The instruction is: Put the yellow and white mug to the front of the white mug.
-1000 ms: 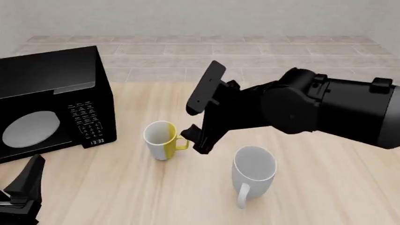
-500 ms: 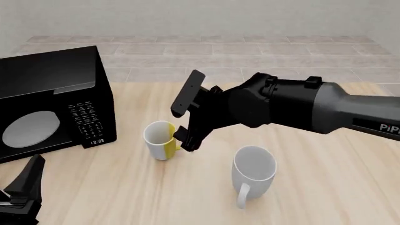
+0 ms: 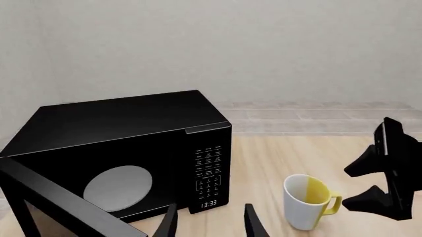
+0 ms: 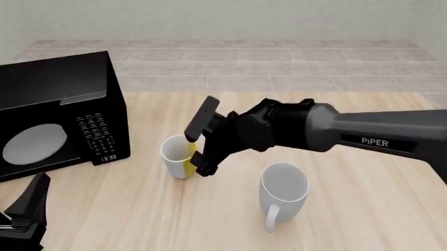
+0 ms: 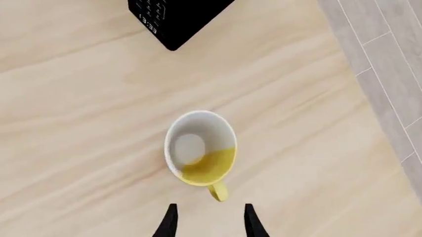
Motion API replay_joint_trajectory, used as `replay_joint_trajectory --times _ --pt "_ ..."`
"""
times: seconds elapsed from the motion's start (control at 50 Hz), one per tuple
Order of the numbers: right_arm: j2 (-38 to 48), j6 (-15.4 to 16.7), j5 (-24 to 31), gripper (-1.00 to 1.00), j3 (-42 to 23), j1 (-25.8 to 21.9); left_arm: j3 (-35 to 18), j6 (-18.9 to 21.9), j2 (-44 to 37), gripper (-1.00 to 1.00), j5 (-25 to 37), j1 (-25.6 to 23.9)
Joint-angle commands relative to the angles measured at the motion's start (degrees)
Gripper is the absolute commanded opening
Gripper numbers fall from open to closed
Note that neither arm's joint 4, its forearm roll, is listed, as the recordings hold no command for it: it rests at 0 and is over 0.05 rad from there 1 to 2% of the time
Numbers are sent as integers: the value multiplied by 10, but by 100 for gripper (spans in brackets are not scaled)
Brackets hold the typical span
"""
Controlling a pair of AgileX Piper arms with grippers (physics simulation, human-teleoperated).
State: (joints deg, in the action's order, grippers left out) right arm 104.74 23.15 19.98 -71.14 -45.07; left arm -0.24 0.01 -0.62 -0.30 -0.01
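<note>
We note the right gripper (image 4: 196,141), fingers apart and empty, just to the right of the upright yellow and white mug (image 4: 179,156), handle (image 5: 218,191) toward it, left of the white mug (image 4: 283,192).

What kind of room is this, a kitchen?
Probably a pretend kitchen in a computer simulation: a black microwave and two mugs, a small yellow and white mug and a bigger plain white mug, stand on a pale wooden table.

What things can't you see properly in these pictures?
- Small mug: front view, its handle hidden behind the right end effector.
- Microwave: front view, left side cut off by the edge.
- Left end effector: front view, cut off at the bottom.
</note>
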Motion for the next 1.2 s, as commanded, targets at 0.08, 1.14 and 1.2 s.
replay_joint_trajectory --times 0.08,1.14,1.2 --pt "44 4 -13 100 -12 12 0 0 0 100 0 0" --pt "115 -14 -40 -100 -17 9 0 0 0 100 0 0" --pt "112 -13 -37 -100 -16 9 0 0 0 100 0 0"
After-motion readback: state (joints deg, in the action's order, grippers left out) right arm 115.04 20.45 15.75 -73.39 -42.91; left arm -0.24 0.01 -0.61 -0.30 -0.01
